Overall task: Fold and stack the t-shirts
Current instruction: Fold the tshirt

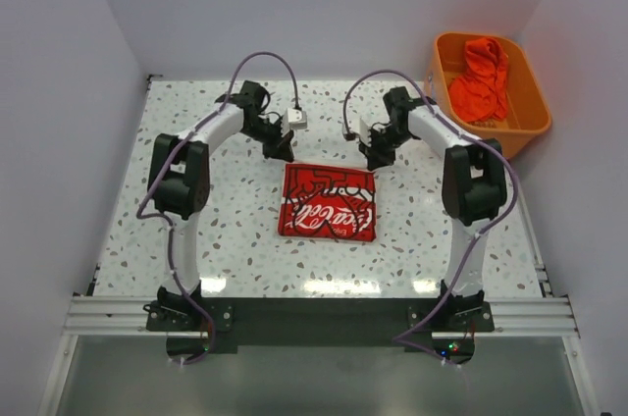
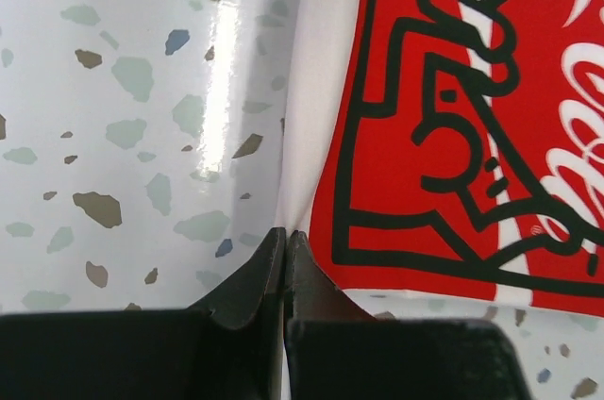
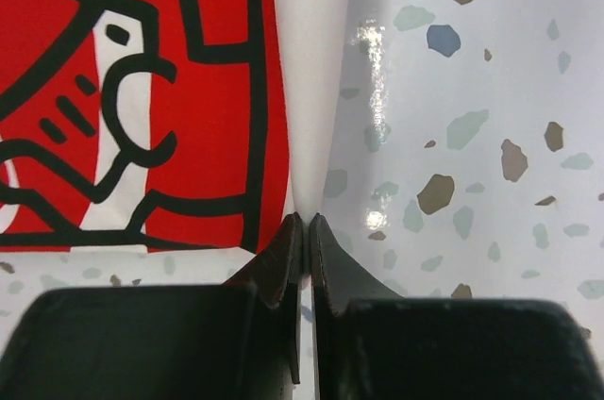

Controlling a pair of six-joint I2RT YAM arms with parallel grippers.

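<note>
A folded t-shirt (image 1: 329,202), red with white Coca-Cola script and black line art, lies in the middle of the speckled table. My left gripper (image 1: 285,151) sits at its far left corner and my right gripper (image 1: 375,156) at its far right corner. In the left wrist view the t-shirt (image 2: 406,136) has a white edge that runs down into the left gripper (image 2: 286,233), whose jaws are shut on it. In the right wrist view the t-shirt (image 3: 189,117) tapers the same way into the right gripper (image 3: 308,218), which pinches the white cloth.
An orange plastic tub (image 1: 535,92) stands off the table's back right corner with a crumpled orange cloth (image 1: 481,78) inside. White walls close in on three sides. The arm bases are bolted to the rail at the near edge.
</note>
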